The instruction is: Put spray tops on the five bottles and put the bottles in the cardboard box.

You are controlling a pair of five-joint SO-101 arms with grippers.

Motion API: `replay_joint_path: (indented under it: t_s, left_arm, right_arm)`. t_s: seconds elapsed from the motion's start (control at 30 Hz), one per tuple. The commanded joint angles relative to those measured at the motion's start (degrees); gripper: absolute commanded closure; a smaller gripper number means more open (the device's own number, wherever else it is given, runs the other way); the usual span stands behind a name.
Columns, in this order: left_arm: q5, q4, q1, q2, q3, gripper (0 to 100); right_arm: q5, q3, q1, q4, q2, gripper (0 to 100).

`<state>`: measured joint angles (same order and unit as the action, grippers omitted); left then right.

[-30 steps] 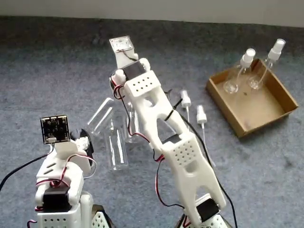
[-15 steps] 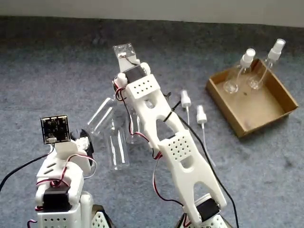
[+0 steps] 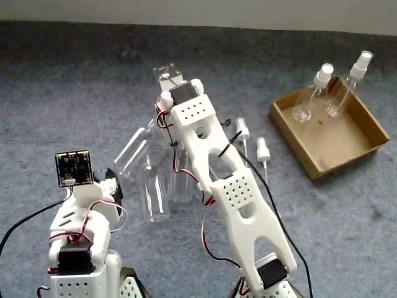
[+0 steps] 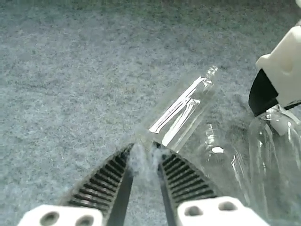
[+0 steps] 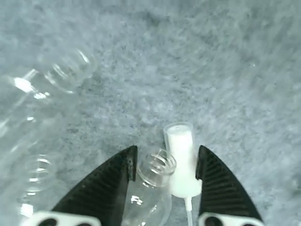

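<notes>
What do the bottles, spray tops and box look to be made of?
Bottles: clear, glossy, likely plastic; carpet shows through, with bright glints. Spray tops: opaque white, smooth, probably plastic. Box: brown matte cardboard, thin flat walls.

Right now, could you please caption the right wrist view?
Open right gripper straddling a clear bottle and white spray top on carpet.

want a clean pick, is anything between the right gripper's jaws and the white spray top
Yes. A clear plastic bottle has its open neck between one jaw of the right gripper and the white spray top, inside the open jaws; closing would likely catch both.
</notes>
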<state>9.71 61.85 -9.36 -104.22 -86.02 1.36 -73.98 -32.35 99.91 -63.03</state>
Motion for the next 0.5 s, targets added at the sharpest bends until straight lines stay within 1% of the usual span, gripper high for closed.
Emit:
replay_joint_path:
  t_s: [0.0,0.27,0.47]
  left_arm:
    - [-0.5,-1.4,-0.5,-0.1,0.1,99]
    - [-0.5,-1.4,-0.5,-0.1,0.0,99]
    - [-0.5,-1.4,-0.5,-0.1,0.0,99]
  right_arm:
    - [-3.2,-4.4,1.7,1.0,1.6,83.0]
    - [-4.2,-14.6,2.7,1.3,1.6,83.0]
    - [-3.8,-16.3,2.7,1.4,1.7,83.0]
